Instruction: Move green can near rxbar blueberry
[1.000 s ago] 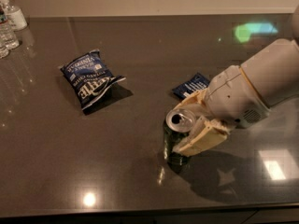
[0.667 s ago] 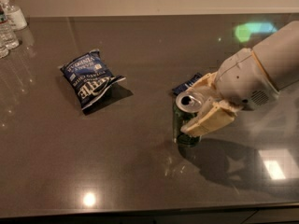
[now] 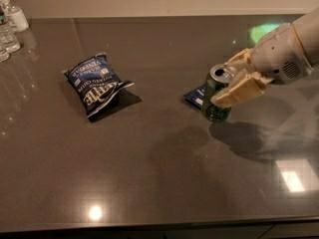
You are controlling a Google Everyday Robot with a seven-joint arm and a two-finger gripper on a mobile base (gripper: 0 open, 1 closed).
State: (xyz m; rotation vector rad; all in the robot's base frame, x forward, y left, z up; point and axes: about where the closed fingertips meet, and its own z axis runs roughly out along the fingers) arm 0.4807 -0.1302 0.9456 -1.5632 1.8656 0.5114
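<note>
The green can [image 3: 216,94] is held upright over the mid right of the dark table, silver top showing. My gripper [image 3: 234,77] is shut on the green can, one cream finger [image 3: 238,90] across its front and the other behind it. The rxbar blueberry [image 3: 196,95], a small flat dark blue wrapper, lies just left of and behind the can, partly hidden by it. The can's base is a little above the table surface, touching or almost touching the bar.
A larger puffy dark blue chip bag [image 3: 96,83] lies at mid left. Clear water bottles [image 3: 10,27] stand at the far left back corner. The white arm [image 3: 288,53] reaches in from the right. The table's front edge [image 3: 149,225] runs along the bottom.
My gripper has carried the green can to the right and farther back, from in front of the bar to right beside it.
</note>
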